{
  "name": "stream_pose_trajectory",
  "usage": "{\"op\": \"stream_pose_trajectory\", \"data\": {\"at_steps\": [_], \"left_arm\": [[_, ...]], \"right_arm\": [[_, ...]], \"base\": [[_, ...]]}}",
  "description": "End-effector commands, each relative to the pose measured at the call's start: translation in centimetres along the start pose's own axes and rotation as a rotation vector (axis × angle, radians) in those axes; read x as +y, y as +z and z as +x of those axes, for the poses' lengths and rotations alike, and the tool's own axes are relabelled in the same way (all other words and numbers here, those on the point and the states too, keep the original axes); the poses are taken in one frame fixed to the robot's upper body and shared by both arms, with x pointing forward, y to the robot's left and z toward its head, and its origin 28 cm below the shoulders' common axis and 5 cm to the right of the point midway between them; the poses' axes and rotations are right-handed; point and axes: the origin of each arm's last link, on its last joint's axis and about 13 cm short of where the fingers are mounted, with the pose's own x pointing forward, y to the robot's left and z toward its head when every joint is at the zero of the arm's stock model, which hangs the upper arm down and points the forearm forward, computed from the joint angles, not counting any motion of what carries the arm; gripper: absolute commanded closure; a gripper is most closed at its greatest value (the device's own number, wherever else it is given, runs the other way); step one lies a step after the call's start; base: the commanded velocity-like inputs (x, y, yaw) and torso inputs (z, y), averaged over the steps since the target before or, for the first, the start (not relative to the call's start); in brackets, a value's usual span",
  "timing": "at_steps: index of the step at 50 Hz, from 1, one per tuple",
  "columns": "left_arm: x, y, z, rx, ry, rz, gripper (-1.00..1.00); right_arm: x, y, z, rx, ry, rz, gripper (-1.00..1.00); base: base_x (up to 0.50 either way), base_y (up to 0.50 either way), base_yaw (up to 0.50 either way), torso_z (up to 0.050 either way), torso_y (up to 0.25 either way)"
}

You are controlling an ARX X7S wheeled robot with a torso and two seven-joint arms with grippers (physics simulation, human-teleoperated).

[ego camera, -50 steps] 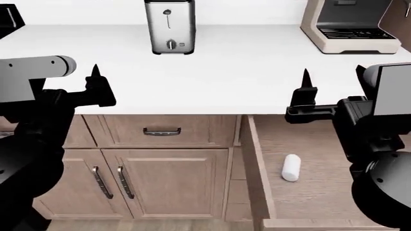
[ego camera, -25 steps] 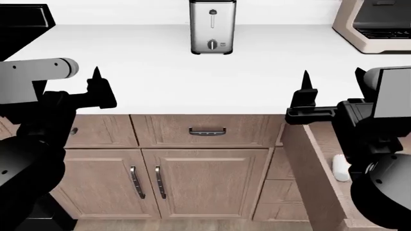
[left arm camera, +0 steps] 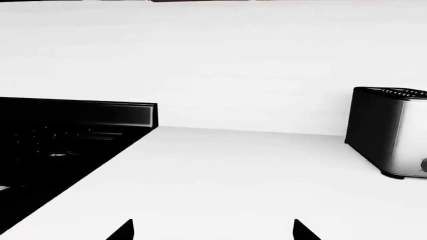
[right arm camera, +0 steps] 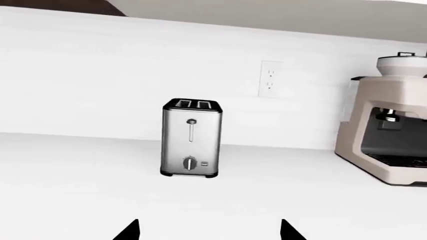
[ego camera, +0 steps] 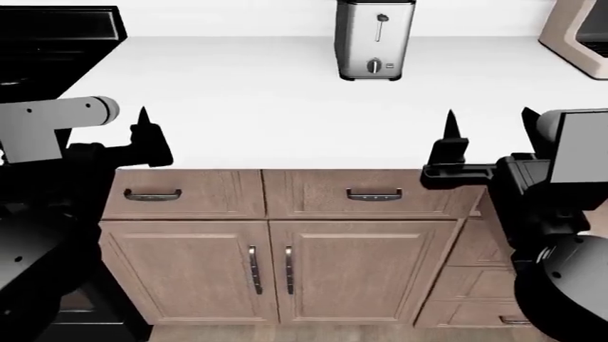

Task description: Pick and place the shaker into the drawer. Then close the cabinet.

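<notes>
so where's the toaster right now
The toaster stands at the back of the white counter in the head view, right of centre, with the coffee machine further to its right.

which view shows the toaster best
The right wrist view: the toaster stands whole and face-on on the counter, with both slots, lever and dial clear. The head view shows it smaller, cropped at the frame's top. The left wrist view catches only one side, cut off at the edge.

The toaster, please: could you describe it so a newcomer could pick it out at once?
Start at the white counter above the wood cabinets. At its back, against the wall, stands the toaster, left of the beige coffee machine. It is the only shiny steel box, with a front lever and knob.
</notes>
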Motion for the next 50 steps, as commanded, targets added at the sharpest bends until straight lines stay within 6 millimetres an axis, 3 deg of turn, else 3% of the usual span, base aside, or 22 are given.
{"op": "stream_pose_trajectory", "data": {"at_steps": [1, 32, 50], "left_arm": [[0.07, -0.73, 0.05, 0.001, 0.004, -0.009, -1.0], [0.16, -0.58, -0.01, 0.009, 0.007, -0.012, -1.0], [0.17, -0.6, 0.17, 0.044, 0.026, -0.014, -1.0]], "right_arm": [[0.19, -0.7, -0.15, -0.003, 0.005, 0.013, -1.0], [0.18, -1.46, 0.0, 0.011, 0.009, 0.03, -1.0], [0.27, -1.59, 0.07, 0.009, 0.015, 0.039, -1.0]], "base": [[0.0, 0.46, 0.0, 0.0, 0.0], [0.0, 0.36, 0.0, 0.0, 0.0], [0.0, 0.01, 0.0, 0.0, 0.0]]}}
